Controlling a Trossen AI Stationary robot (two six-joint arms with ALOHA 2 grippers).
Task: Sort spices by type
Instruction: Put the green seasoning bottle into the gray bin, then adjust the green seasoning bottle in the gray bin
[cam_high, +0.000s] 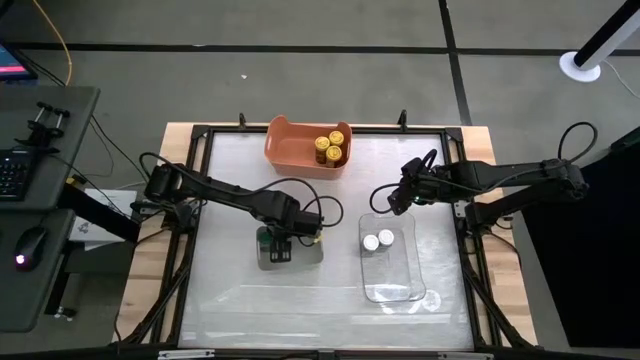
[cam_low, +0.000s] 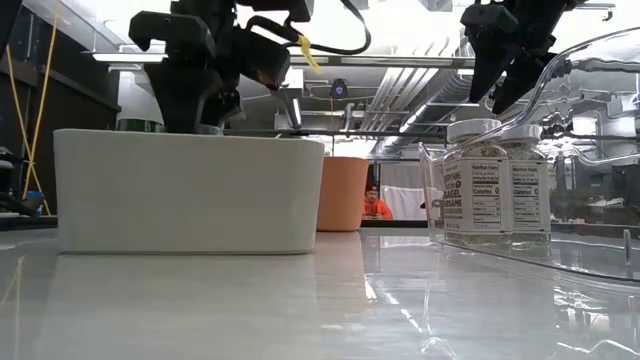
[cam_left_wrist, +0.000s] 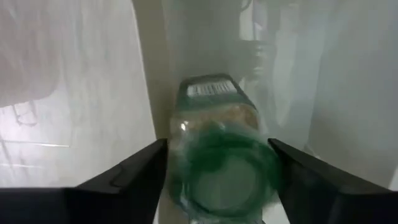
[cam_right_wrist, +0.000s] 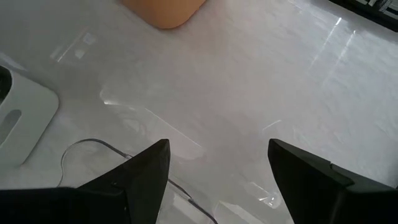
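My left gripper (cam_high: 283, 243) hangs over the grey tray (cam_high: 300, 258) and is opening around a green-capped spice jar (cam_left_wrist: 221, 158). In the low view another green cap (cam_low: 140, 125) peeks over the tray's wall (cam_low: 190, 190) beside that gripper. My right gripper (cam_high: 400, 197) is open and empty, hovering above the far end of the clear tray (cam_high: 400, 270). Two white-capped jars (cam_high: 378, 240) stand upright on that tray's floor. Three yellow-capped jars (cam_high: 331, 147) sit in the orange bin (cam_high: 290, 145). My left gripper has the green-capped jar's cap end (cam_left_wrist: 186, 180) between its two opening fingers (cam_left_wrist: 140, 177), which come from above, pointing down. The jar's body (cam_left_wrist: 211, 93) reaches out past the fingertips. The tray wall hides whether its base rests on the tray.
The orange bin stands at the table's far edge, the grey tray in the middle and the clear tray to its right. Bare white table (cam_high: 250, 300) lies near the front. A black frame (cam_high: 190, 250) borders the table. A person in orange (cam_low: 376, 207) shows far behind.
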